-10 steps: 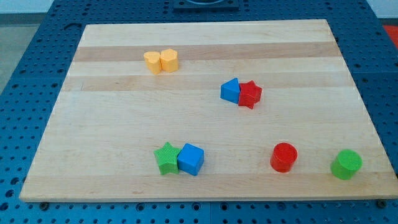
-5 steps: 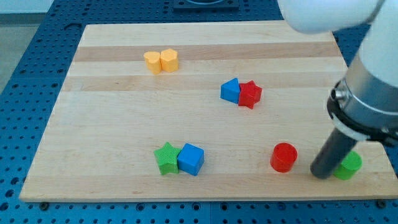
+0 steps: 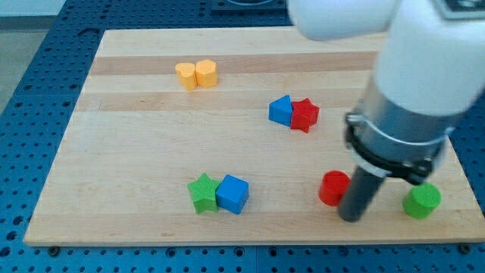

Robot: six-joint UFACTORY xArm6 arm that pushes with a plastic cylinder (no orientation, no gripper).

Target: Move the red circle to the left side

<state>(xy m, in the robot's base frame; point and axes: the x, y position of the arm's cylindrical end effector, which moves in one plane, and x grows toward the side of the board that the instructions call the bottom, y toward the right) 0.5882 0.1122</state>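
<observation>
My tip (image 3: 349, 218) is no pincer, so it is holding nothing; it is sitting right beside the red circle (image 3: 333, 188), on the circle's right. The red circle is lying near the view's bottom, right of the middle. It is looking small, light and hard, so I think it is going to slide easily when pushed on its right side. I am counting eight blocks: two yellow, two blue, two green and two red.
</observation>
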